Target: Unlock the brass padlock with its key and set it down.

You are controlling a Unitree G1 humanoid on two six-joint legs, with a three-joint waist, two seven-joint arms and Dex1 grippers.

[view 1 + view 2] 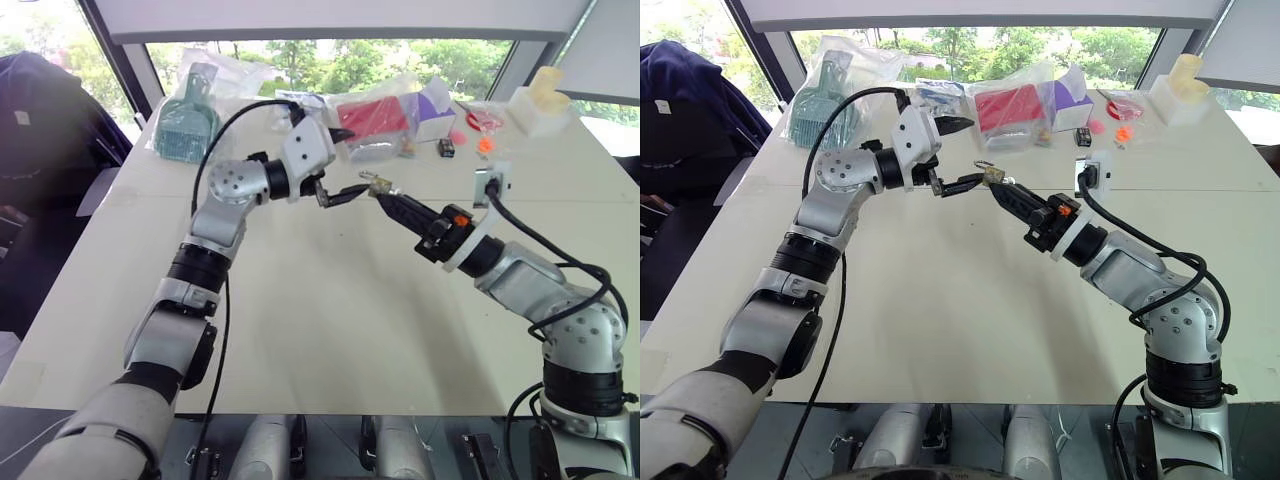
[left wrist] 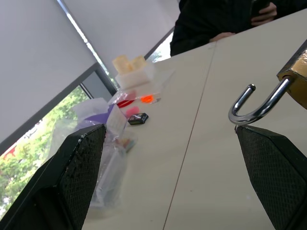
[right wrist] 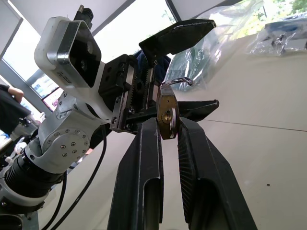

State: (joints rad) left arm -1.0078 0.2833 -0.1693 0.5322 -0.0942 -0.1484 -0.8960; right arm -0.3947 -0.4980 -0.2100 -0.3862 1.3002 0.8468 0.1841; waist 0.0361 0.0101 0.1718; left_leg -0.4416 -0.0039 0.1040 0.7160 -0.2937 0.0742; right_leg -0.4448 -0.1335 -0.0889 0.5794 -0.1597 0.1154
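Above the middle of the table (image 1: 330,330), my right gripper (image 1: 385,196) is shut on the brass padlock (image 1: 380,186), pinching its yellow body (image 3: 167,115) between the fingertips. The keyhole faces the right wrist camera and has the silver key in it. The silver shackle (image 2: 254,108) sticks out as a hook with one end free. My left gripper (image 1: 345,165) is open, and the shackle lies between its two spread fingers, touching neither. The lower left finger (image 3: 201,108) sits just behind the lock. The key is in view, sticking out of the lock's body.
Along the table's far edge lie plastic bags with a green item (image 1: 185,125) and a red box (image 1: 375,115), a small black box (image 1: 446,148), orange bits (image 1: 485,143) and a white container (image 1: 540,105). A person in dark clothes (image 2: 225,19) sits at the table's side.
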